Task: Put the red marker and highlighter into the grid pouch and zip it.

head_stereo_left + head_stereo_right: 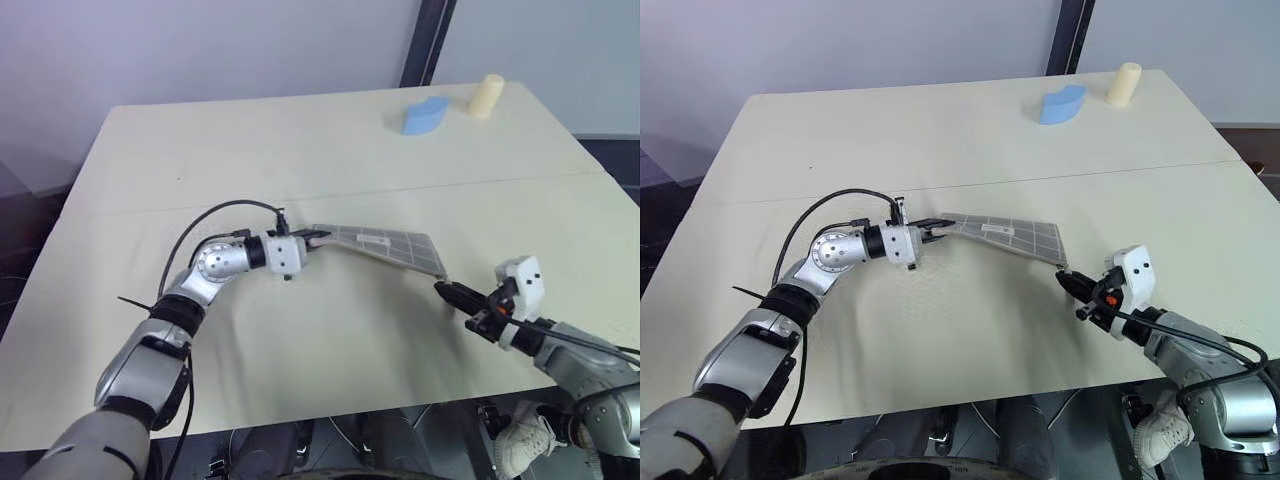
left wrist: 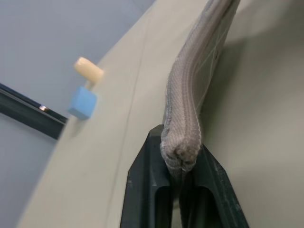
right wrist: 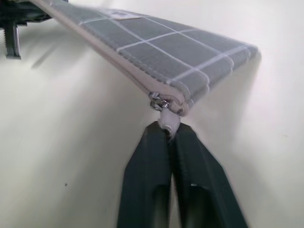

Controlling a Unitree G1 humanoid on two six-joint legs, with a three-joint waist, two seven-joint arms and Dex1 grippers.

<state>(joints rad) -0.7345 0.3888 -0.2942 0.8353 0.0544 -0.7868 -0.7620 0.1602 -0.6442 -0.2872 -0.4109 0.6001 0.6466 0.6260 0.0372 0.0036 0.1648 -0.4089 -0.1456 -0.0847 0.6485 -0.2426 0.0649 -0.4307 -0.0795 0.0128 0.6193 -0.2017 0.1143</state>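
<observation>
The robot is at the zipping step. The grid pouch (image 1: 385,246) hangs in the air just above the bench (image 1: 300,140), stretched between the two arms. The zipper looks closed all the way to the near corner, so the zipping seems almost done or done. No marker or highlighter lies on the bench, so they are likely inside the pouch, but that cannot be seen.

The left gripper (image 1: 314,237) has its jaws squeezed tight on one end of the pouch. In the left wrist view the folded fabric edge sits pinched between the two black fingers (image 2: 142,190).

The right gripper (image 1: 450,292) sits at the other corner. In the right wrist view its jaws are nearly together, and the small white zipper pull (image 3: 169,120) sits right at their tips. It looks like the pull is pinched or only just touched; it is hard to say which.

Next, the right jaws should let go of the pull without tugging the zipper back open. Then the left arm can lay the pouch flat on the bench.

A blue block (image 1: 424,115) and a cream cylinder (image 1: 487,96) stand close together at the far side.
</observation>
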